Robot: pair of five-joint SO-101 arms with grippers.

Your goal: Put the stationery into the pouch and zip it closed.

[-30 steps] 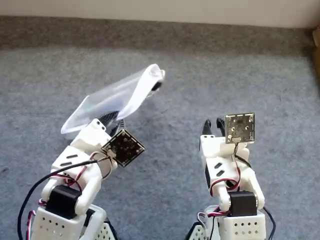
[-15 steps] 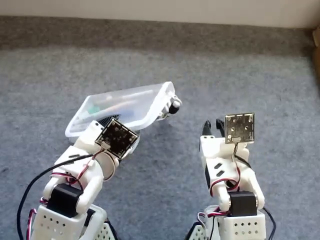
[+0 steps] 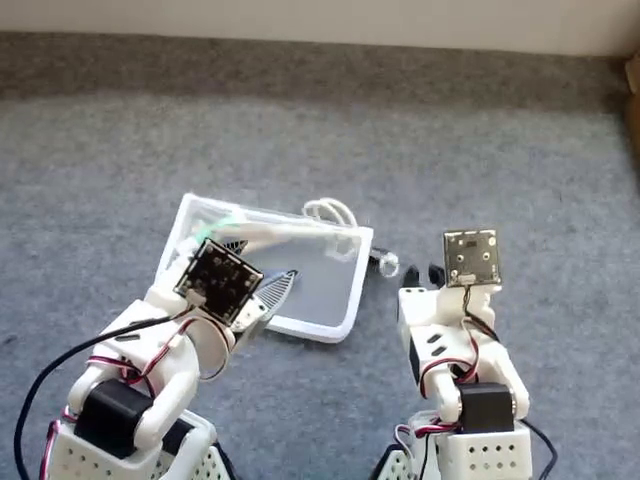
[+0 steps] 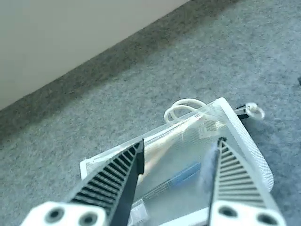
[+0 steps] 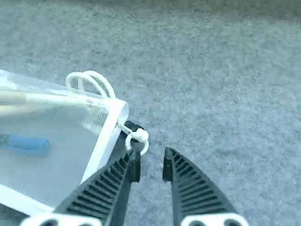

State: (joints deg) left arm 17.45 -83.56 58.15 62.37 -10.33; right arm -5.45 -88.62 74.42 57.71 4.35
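Note:
The clear mesh pouch (image 3: 300, 280) lies flat on the grey carpet with stationery inside: a blue piece (image 5: 28, 143) and a pale pen (image 4: 174, 134). Its zipper pull ring (image 5: 136, 137) sticks out at the corner nearest the right arm, beside a white cord loop (image 3: 330, 210). My left gripper (image 4: 178, 155) hangs open just above the pouch (image 4: 225, 141), one finger on each side of the contents, holding nothing. My right gripper (image 5: 149, 162) hangs slightly open above the carpet, and one fingertip (image 5: 134, 165) is right next to the pull ring (image 3: 385, 263).
Grey carpet (image 3: 480, 150) stretches behind and to both sides of the pouch. A pale wall (image 3: 320, 15) runs along the back. A brown wooden edge (image 3: 634, 100) shows at the far right.
The left arm opened its fingers, letting the raised pouch go. The pouch now lies flat, its zipper pull close to the right gripper, which shifted slightly.

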